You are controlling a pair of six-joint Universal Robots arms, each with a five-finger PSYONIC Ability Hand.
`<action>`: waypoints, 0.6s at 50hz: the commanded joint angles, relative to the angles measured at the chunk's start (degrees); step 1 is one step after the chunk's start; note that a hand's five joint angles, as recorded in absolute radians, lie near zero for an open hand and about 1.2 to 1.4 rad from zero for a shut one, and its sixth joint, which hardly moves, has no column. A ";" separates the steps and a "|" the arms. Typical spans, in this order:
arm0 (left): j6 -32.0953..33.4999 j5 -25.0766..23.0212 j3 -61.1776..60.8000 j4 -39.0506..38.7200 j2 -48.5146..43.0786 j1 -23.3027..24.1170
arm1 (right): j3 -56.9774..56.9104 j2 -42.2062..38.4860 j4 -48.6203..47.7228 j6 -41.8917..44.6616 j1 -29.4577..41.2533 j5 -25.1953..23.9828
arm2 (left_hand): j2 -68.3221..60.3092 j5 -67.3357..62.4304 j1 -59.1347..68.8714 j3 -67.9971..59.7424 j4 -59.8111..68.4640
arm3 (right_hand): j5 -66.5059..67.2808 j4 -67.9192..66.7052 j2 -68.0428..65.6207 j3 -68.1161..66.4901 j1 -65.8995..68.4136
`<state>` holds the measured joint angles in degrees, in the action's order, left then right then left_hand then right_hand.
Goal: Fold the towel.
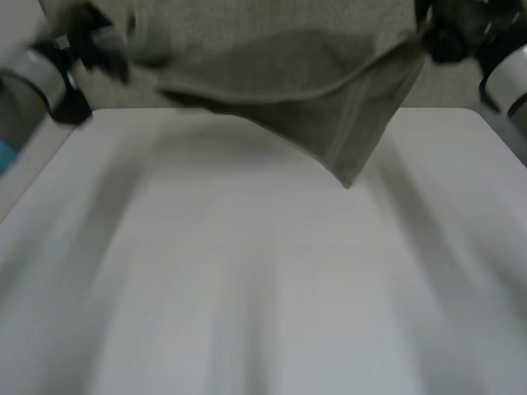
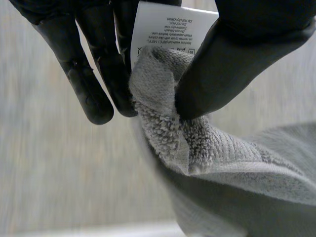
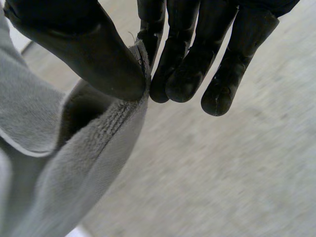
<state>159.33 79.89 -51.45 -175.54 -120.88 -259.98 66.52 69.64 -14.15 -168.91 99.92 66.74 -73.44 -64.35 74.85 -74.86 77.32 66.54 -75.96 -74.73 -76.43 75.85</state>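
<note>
Towel point(image 1: 280, 74) is held aloft over the broad white bench point(image 1: 247, 288). Its long axis runs side to side between the hands, and one loose corner points down. The left hand point(image 2: 237, 59) pinches a corner at the white care label point(image 2: 170, 29) — print upside down, too small to read. The right hand point(image 3: 94, 54) pinches the opposite upper edge — thumb against fingers.

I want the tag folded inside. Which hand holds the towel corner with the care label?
The left hand: it pinches the towel corner bearing the white care label; the right hand pinches a corner without one.
</note>
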 commanded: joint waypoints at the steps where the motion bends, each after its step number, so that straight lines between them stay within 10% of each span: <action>1: 5.09 -3.06 -20.49 -5.24 0.12 -0.27 | 12.58 -0.03 0.17 6.40 -0.52 -3.28 | -6.56 -5.65 5.15 -5.14 2.68 | 3.46 -4.04 -5.27 -3.57 4.15; 30: 10.91 -3.86 -42.86 -8.42 9.70 -5.72 | 32.80 1.82 -5.89 12.03 -3.86 -3.19 | 4.18 5.09 -5.59 5.60 -8.07 | 3.46 -4.04 -5.27 -3.57 4.15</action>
<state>170.69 75.74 -94.63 -183.51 -111.77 -263.77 99.45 71.59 -20.34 -156.93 96.07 63.48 -73.24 -63.77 74.11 -74.49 76.15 66.55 -75.96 -74.73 -76.44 75.93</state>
